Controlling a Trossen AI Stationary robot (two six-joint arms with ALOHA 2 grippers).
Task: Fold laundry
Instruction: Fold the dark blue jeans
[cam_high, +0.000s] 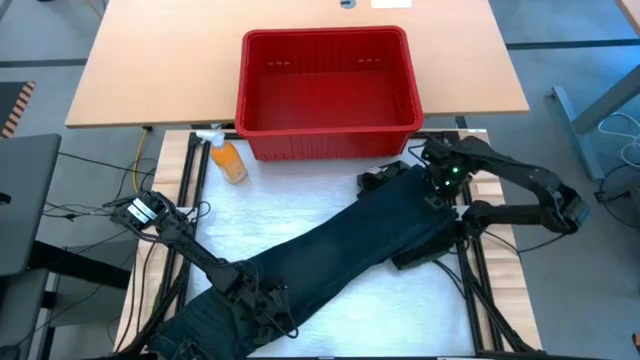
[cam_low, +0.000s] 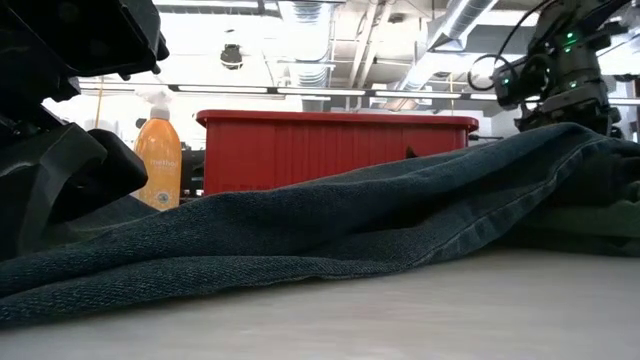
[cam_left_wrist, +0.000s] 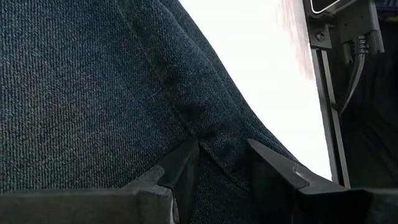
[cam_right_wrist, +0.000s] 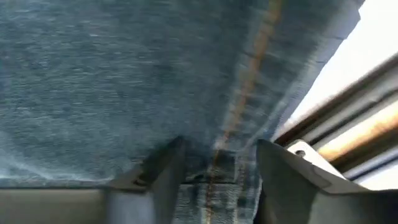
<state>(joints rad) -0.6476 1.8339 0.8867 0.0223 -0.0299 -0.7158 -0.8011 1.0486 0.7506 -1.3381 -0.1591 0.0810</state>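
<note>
The laundry in view is one dark blue denim garment lying slantwise on the white table top, from the near left to the far right. In the low view it rises in a long ridge. My left gripper is at its near left end, shut on the cloth. My right gripper points down over the garment's far right end. It is open, its fingers either side of an orange-stitched seam. My left gripper pinches a raised fold of denim with a seam between its two fingers, near the garment's near left end. The fingers slant down onto it from above. The cloth around the fold lies on the table. My right gripper stands over the orange-stitched seam; whether its fingers touch the cloth I cannot tell.
A red plastic basket stands at the far side on a wooden table. An orange bottle stands at its near left corner. Dark frame rails and cables run along both sides of the white table top.
</note>
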